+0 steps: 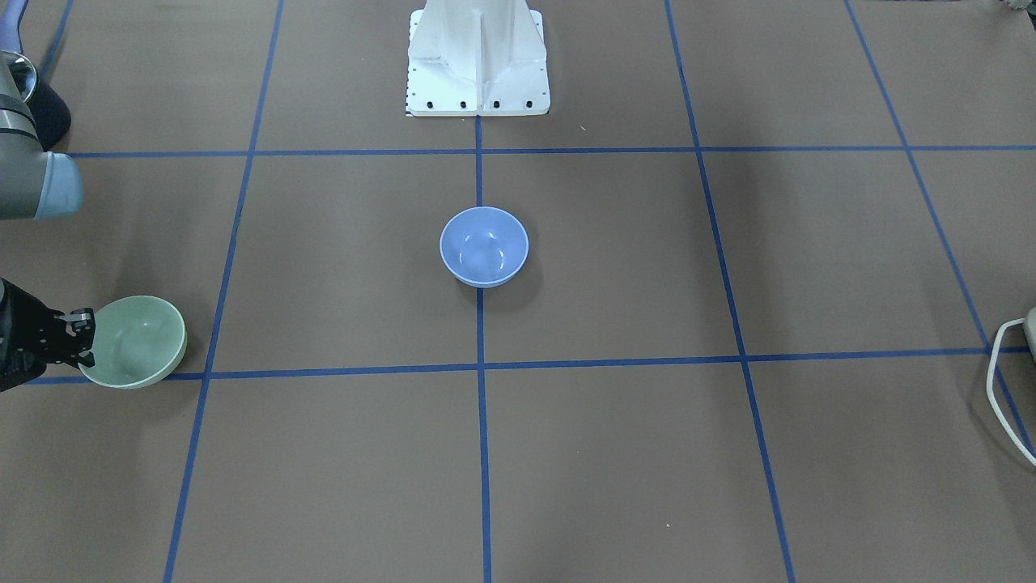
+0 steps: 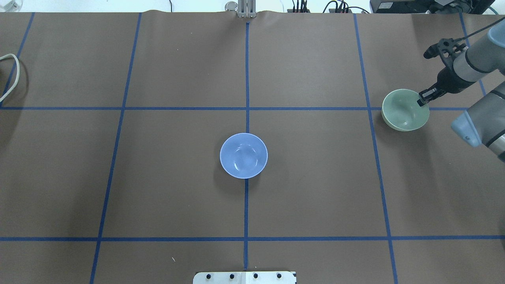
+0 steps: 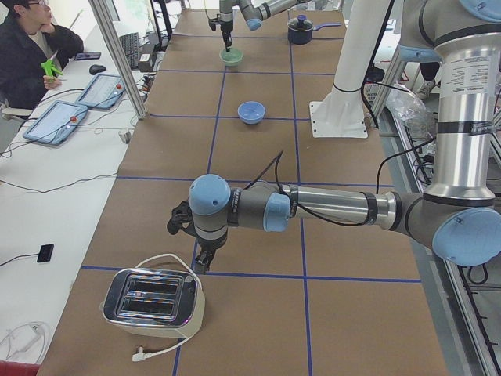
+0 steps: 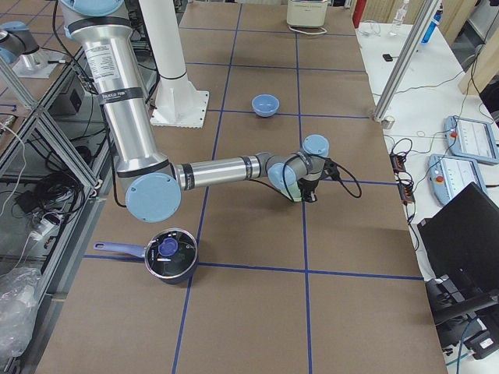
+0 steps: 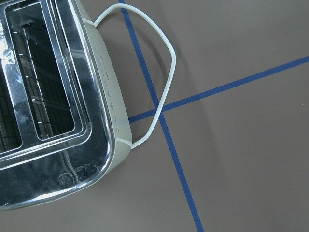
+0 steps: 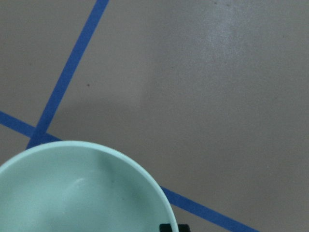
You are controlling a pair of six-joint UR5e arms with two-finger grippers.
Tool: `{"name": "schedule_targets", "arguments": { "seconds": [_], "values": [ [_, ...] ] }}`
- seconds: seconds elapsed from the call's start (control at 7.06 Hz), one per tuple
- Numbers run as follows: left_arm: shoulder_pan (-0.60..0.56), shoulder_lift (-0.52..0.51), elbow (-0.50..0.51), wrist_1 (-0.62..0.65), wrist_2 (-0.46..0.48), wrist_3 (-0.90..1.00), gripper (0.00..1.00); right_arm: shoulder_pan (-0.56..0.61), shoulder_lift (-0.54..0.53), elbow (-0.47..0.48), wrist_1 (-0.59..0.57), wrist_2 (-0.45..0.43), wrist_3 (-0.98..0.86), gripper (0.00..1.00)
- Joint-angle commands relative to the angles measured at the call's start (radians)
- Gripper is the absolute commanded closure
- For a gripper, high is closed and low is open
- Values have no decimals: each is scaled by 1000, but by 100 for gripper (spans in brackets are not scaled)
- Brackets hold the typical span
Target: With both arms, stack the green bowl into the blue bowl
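The green bowl [image 1: 137, 344] sits at the table's far right side in the overhead view [image 2: 404, 116], slightly tilted. My right gripper [image 1: 83, 332] pinches its rim, one finger inside and one outside, also seen from overhead [image 2: 423, 99]. The right wrist view shows the bowl's inside [image 6: 72, 193] close up. The blue bowl [image 1: 484, 247] stands upright and empty at the table's centre [image 2: 243, 156], well apart from both arms. My left gripper [image 3: 201, 262] hangs over the table beside a toaster; it is open.
A chrome toaster [image 3: 154, 301] with a white cable [image 5: 164, 72] stands at the table's left end. A black pot [image 4: 170, 254] sits at the right end. The white pedestal [image 1: 477, 57] stands behind the blue bowl.
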Motion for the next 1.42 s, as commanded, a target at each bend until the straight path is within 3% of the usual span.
{"name": "schedule_targets", "arguments": {
  "seconds": [0.0,0.28,0.57,0.85,0.99,1.13,1.28],
  "values": [
    [0,3,4,4,2,-75,2,41,11,6,-5,90,34,100],
    [0,23,-5,1,0,-252,2,16,75,99,-10,93,347,100],
    [2,21,-6,1,0,-254,2,-123,146,251,-19,55,725,100],
    [2,21,-3,1,0,-259,2,-350,280,312,-93,-188,989,100],
    [2,21,-2,1,0,-260,2,-468,403,309,-261,-326,1043,100],
    [3,21,0,1,0,-260,2,-545,481,307,-386,-407,1069,100],
    [3,21,0,3,0,-260,2,-610,491,293,-393,-458,1091,100]
  ]
}}
